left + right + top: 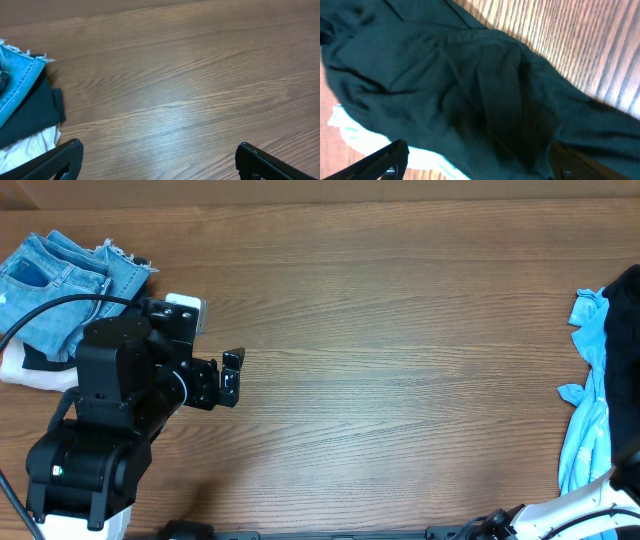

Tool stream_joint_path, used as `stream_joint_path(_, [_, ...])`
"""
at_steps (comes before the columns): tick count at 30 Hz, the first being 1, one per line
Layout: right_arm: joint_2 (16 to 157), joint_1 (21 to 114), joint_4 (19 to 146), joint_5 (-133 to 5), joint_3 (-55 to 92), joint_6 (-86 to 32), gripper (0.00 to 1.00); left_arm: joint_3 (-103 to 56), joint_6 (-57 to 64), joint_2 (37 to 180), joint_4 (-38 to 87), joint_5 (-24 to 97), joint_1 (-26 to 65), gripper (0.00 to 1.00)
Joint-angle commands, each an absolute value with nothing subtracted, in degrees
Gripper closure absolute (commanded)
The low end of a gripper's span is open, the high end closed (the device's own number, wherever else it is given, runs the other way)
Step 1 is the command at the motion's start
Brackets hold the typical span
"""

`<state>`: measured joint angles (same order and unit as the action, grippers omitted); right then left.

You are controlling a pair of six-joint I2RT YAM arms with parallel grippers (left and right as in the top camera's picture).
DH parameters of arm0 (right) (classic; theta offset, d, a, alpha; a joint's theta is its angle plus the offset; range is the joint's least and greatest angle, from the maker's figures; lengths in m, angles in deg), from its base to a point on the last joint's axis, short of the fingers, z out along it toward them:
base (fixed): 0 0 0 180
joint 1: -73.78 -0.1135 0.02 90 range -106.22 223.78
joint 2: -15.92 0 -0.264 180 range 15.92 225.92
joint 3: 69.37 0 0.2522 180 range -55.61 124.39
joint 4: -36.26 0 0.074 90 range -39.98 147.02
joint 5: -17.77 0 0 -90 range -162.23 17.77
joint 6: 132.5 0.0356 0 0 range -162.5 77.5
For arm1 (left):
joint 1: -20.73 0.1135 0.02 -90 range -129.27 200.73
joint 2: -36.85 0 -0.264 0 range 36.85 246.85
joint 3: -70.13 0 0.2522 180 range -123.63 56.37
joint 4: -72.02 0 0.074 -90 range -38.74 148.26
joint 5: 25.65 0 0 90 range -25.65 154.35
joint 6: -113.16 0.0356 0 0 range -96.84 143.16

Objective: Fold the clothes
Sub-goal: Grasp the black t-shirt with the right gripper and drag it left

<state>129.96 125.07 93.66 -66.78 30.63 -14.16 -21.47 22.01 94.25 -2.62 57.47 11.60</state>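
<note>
wooden table [400, 330]; dark garment [470, 100] lies just under parted right fingers [387, 159]

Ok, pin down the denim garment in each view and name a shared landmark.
Overhead: denim garment in the top-left corner.
Left wrist: at the left edge, upper half.
Right wrist: not in view.
Landmark: the wooden table, visible in all three.

On the worktop [400, 330], a stack of folded clothes [45, 330] sits in the far left corner, with shorts [75, 265] lying on top of two other garments. The left pincer [231, 375] hangs just right of that stack, jaws spread over bare worktop. A loose heap of clothes [600, 380] lies at the right edge, well apart from the stack. The right pincer [479, 150] hovers above this heap, jaws apart.
</note>
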Motion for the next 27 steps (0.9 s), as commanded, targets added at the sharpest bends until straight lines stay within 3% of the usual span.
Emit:
stream_joint_path(1, [133.48,125.03,93.31,-70.27,31.83,-13.68,0.16,-22.65,19.72,94.49,-2.54,57.25,11.8,0.0])
stream_joint_path(3, [134.07,125.03,92.92,-65.25,31.94,-13.72,0.72,-22.65,19.7,94.49,-2.54,57.23,11.8,0.0])
stream_joint_path(5, [132.3,125.03,92.46,-53.03,33.3,-14.88,0.91,-22.65,19.7,94.49,-2.34,57.23,11.8,0.0])
stream_joint_path(6, [130.9,124.79,92.33,-47.74,34.06,-15.99,0.96,-22.65,19.7,94.49,-1.97,57.23,11.8,0.0])
stream_joint_path(8, [124.91,122.64,92.2,-34.12,35.51,-17.65,0.96,-22.65,19.72,94.49,-1.23,57.23,11.8,0.0])
stream_joint_path(11, [117.72,116.26,92.09,-25.82,35.61,-17.61,0.96,-22.65,19.74,94.49,-0.22,57.28,11.8,0.0])
stream_joint_path(16, [115.51,96.07,93.22,-27.37,35.44,-17.61,0.96,-22.65,19.96,94.49,0.48,57.56,11.82,0.0])
stream_joint_path(23, [119.36,62.71,90.89,-43.98,35.42,-17.59,0.96,-22.65,20.27,94.47,0.37,59.4,11.82,0.0])
stream_joint_path(27, [123.53,47.43,86.93,-44.77,35.42,-17.63,0.95,-22.96,20.38,94.41,-0.29,62.41,11.82,0.0])
